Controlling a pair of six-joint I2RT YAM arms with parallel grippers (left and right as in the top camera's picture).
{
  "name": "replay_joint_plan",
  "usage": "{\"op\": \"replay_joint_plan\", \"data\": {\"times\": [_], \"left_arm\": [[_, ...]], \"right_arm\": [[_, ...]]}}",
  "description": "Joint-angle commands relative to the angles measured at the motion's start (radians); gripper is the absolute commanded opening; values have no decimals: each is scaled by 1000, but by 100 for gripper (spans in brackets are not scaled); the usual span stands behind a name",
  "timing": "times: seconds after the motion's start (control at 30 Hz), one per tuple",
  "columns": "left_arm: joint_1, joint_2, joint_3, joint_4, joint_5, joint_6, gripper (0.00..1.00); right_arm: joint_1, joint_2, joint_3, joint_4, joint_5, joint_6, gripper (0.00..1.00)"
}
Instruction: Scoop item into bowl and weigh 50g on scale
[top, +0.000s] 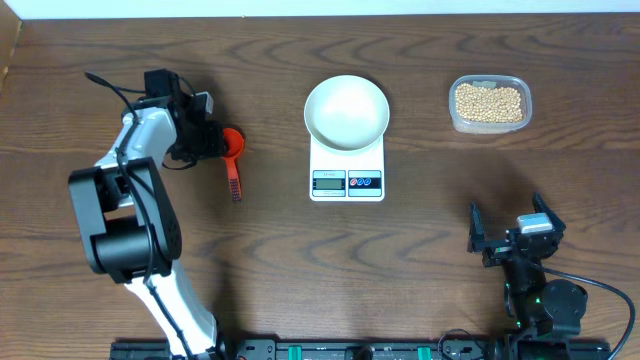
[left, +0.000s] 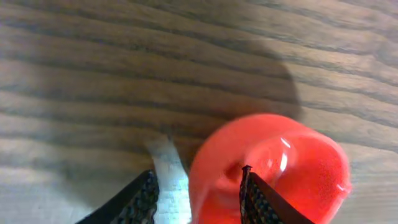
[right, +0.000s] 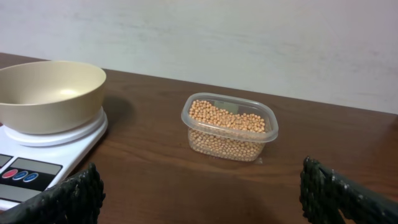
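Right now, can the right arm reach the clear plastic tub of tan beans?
Probably yes: the right gripper stands open facing the clear plastic tub, with only bare wooden table between them.

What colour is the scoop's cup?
Red-orange scoop, best seen from the left wrist view.

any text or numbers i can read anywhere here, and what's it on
Nothing can be read in any view.
Display on the scale: anything on it is too small and blurred to read.
Buttons on the scale: coloured dots only, no legible labels.
Bowl, clear tub, red scoop: no writing visible.
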Motion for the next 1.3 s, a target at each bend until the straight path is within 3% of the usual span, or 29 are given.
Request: {"op": "replay_joint_plan", "data": {"times": [0.0,0.17,0.27,0.47,0.7,0.9,1.1,1.27], "left_arm": [[-3,39,14,12,5,-24,41],[-3,40,14,29,5,-50,26],[-3,40,15,34,5,-85,8],[-3,9,19,76,16,-265,7],[-3,-173,19,161,69,-715,7],[-28,-336,19,242,198,-997,7],[-155,-390,19,245,197,-1110,7],[-287,-386,18,282,196,-1118,7]], "right_arm": [[8,-5,-2,-5,5,4,99],[8,-5,-2,-5,5,4,99],[8,-5,-2,-5,5,4,99],[8,-5,-2,-5,5,4,99],[8,-5,-2,-5,5,4,99],[8,-5,-2,-5,5,4,99],[8,-5,-2,-5,5,4,99],[8,-5,-2,13,5,4,99]]}}
